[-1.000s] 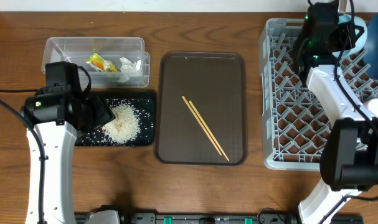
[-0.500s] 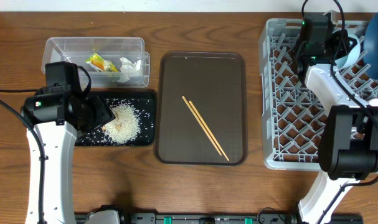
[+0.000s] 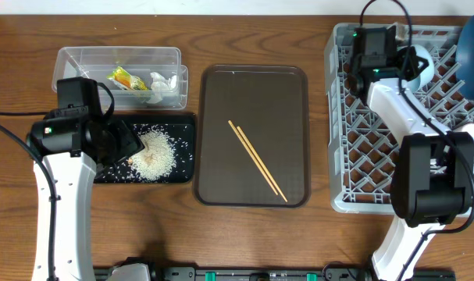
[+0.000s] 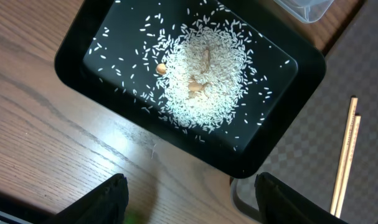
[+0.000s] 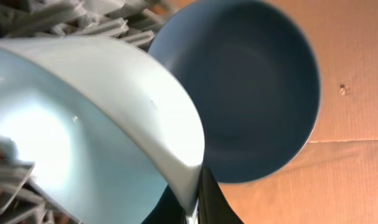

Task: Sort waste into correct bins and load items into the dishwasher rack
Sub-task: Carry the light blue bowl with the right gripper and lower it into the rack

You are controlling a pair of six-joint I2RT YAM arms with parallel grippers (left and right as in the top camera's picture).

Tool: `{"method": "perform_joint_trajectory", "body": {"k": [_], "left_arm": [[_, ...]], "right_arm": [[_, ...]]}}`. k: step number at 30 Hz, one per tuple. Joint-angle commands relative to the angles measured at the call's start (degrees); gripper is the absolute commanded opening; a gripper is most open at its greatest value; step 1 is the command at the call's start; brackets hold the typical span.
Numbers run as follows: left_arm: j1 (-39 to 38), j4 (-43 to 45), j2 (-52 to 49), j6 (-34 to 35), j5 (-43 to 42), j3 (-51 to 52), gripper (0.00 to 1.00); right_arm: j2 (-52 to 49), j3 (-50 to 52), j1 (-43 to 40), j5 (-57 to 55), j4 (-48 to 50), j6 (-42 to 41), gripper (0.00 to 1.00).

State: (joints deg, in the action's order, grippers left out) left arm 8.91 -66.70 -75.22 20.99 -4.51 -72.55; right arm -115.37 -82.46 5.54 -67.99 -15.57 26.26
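Smooth, glossy pale-blue bowl [image 5: 83, 124] sits tilted in the grey lattice rack [image 3: 377, 156], beside a round matte dark-blue plate [image 5: 251, 81]; the right tool [image 5: 198, 205] pinches its thin rim; the left tool [image 4: 189, 205] gapes wide above rice [image 4: 201, 81] in the black tray [image 4: 70, 56]

Straight overhead, one camera takes in my whole table [image 3: 221, 234]; my left wrist camera looks down from close on the black tray [image 4: 70, 59] and the chopsticks [image 4: 347, 155] to its right, both also in the overhead view, and my right wrist camera sits almost against the light blue bowl [image 5: 83, 124] and dark blue plate [image 5: 251, 87].
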Motion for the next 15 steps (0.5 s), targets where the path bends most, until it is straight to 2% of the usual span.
{"method": "perform_joint_trajectory", "body": {"k": [1,4,6,8,9,15], "left_arm": [[0.17,-0.13,0.00,0.33,0.48,0.13,0.68],[0.17,-0.13,0.00,0.33,0.48,0.11,0.68],[0.17,-0.13,0.00,0.33,0.48,0.13,0.68],[0.17,-0.20,0.00,0.33,0.48,0.11,0.68],[0.17,-0.33,0.00,0.33,0.48,0.13,0.68],[0.17,-0.50,0.00,0.33,0.48,0.11,0.68]], "right_arm": [[-1.64,1.16,1.01,2.89,-4.63,-6.38,0.07],[-1.64,1.16,1.60,2.89,-7.78,-8.87,0.21],[-1.53,1.16,1.88,2.89,-8.28,-10.91,0.47],[-1.16,1.14,2.14,3.58,-8.20,-11.69,0.68],[-0.81,1.14,2.34,4.94,-8.24,-11.67,0.73],[5.95,1.14,2.78,17.94,-8.26,-14.05,0.81]]}}
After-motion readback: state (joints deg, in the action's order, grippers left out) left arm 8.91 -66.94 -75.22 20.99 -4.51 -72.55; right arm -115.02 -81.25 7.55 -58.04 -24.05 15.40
